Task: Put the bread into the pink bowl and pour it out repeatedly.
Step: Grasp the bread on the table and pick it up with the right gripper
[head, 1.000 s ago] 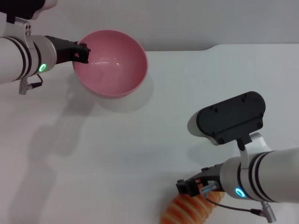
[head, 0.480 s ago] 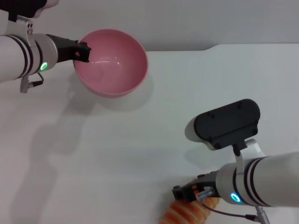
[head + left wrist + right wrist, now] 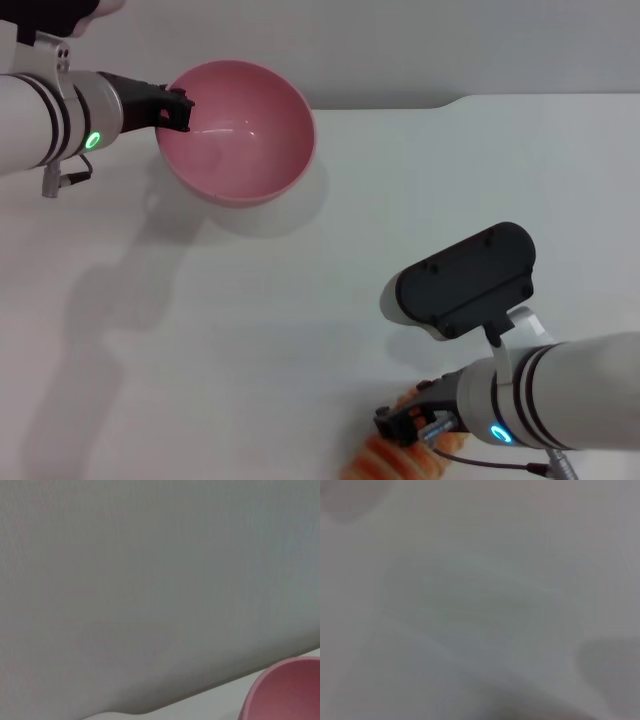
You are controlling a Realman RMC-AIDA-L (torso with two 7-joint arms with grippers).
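Note:
The pink bowl (image 3: 240,135) is held tilted above the table at the back left, its empty inside facing me. My left gripper (image 3: 178,110) is shut on the bowl's left rim. A part of the bowl's rim also shows in the left wrist view (image 3: 287,690). The bread (image 3: 385,462), orange-brown with cream stripes, lies at the table's front edge, partly cut off by the frame. My right gripper (image 3: 402,425) is right on top of the bread and hides part of it. The right wrist view shows only a blurred pale surface.
The white table (image 3: 300,300) stretches between the bowl and the bread. Its back edge (image 3: 500,97) meets a grey wall (image 3: 150,580). The right arm's black wrist camera housing (image 3: 465,278) stands above the bread.
My right arm has moved toward the front edge and a little left, lowering its gripper onto the bread. The left arm and the bowl have barely moved.

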